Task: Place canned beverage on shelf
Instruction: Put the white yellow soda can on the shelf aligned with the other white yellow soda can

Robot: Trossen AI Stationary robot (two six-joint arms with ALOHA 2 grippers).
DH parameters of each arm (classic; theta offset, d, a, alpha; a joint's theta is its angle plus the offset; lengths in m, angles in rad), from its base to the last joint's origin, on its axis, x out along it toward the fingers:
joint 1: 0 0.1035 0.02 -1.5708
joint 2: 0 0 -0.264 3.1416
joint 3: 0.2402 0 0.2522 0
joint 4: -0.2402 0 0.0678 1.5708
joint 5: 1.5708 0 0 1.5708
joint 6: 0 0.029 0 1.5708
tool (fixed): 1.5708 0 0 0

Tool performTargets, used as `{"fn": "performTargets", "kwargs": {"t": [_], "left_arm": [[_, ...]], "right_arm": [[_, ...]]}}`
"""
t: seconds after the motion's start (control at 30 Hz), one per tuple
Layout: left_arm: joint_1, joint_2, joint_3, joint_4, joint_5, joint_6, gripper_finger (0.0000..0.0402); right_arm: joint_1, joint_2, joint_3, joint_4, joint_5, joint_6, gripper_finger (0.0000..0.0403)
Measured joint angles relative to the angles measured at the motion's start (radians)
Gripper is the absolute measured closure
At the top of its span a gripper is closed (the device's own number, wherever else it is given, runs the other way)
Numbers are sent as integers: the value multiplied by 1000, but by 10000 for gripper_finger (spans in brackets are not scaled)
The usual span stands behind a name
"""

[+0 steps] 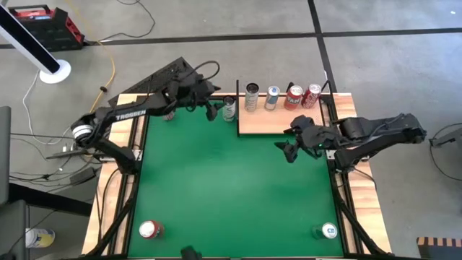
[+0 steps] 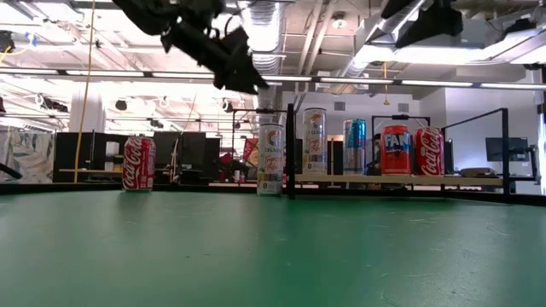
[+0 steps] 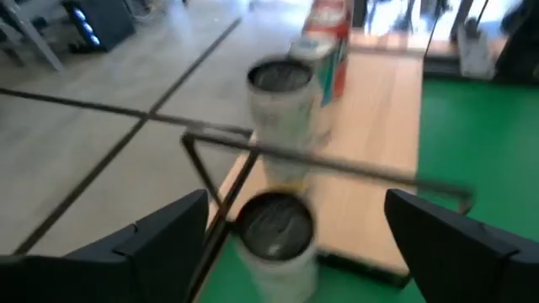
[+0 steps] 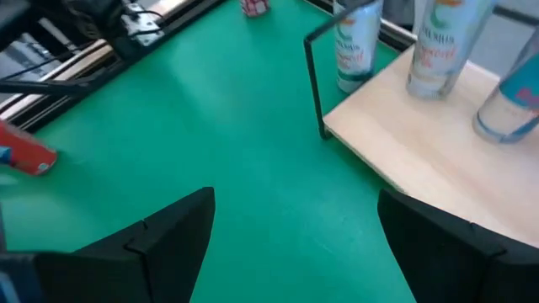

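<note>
1. Left gripper (image 1: pixel 211 108): the fingers (image 3: pixel 168 236) are spread wide and grip nothing. In the low view the gripper hangs above and slightly to the side of the tall white slim beverage can (image 1: pixel 229 108), clear of its top.

2. Task item: the white can stands upright on the green felt surface (image 1: pixel 231 180). It is just outside the black corner rod of the pale bare-wood shelf panel (image 1: pixel 281 123), beside the shelf and not on it. Judged from this, the placement is not complete.

3. Shelf contents: a tall silver-and-white can (image 1: pixel 251 96), a blue-and-silver can (image 1: pixel 272 97), an orange-labelled red can (image 1: pixel 294 97) and a red cola can (image 1: pixel 312 95) stand in a row along the far edge. The near part of the panel is bare.

4. Right gripper (image 1: pixel 289 148): it waits over the felt just in front of the shelf, fingers apart and empty.

5. Recommended procedure:
   - Centre the left fingers on either side of the can body, below the rim, before closing.
   - Lift until the can base clears the shelf edge and the horizontal top rail.
   - Carry the can inward past the corner rod.
   - Set it down upright on bare wood, apart from the silver-and-white can.

6. Hazards: a finger may clip the thin rod, or the can may nudge its neighbour. This narrow can would probably tip easily.
</note>
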Motion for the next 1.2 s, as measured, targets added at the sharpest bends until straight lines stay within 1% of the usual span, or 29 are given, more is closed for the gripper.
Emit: {"fn": "performTargets", "kwargs": {"t": [0.07, 0.13, 0.27, 0.33, 0.47, 0.57, 0.67, 0.83, 1.0, 1.1, 1.2], "left_arm": [[32, 36, 3, 19, 41, 44, 42], [61, 71, 4, 19, 107, 81, 36], [94, 140, 3, 29, 234, 103, 34], [98, 166, 3, 51, 264, 131, 33], [99, 213, 3, 102, 266, 170, 33], [98, 245, 3, 155, 266, 168, 33], [97, 276, 3, 187, 236, 141, 33], [95, 294, 3, 212, 240, 123, 33], [80, 294, 3, 229, 230, 153, 34], [62, 302, 3, 240, 177, 158, 42], [46, 311, 1, 236, 169, 138, 62]], "right_arm": [[0, 17, 0, 0, 0, 33, 46], [0, 31, 0, 5, 0, 61, 46], [0, 48, 0, 8, 0, 105, 46], [0, 49, 0, 6, 0, 118, 46], [0, 51, 0, 12, 0, 121, 46], [0, 52, 0, 11, 0, 121, 46], [0, 52, 0, 7, 0, 119, 46], [0, 52, 0, -3, 0, 110, 46], [-17, 52, 0, -12, -14, 78, 46], [-42, 52, 0, -12, -35, 47, 46], [-68, 49, 0, -12, -75, 22, 46]]}}
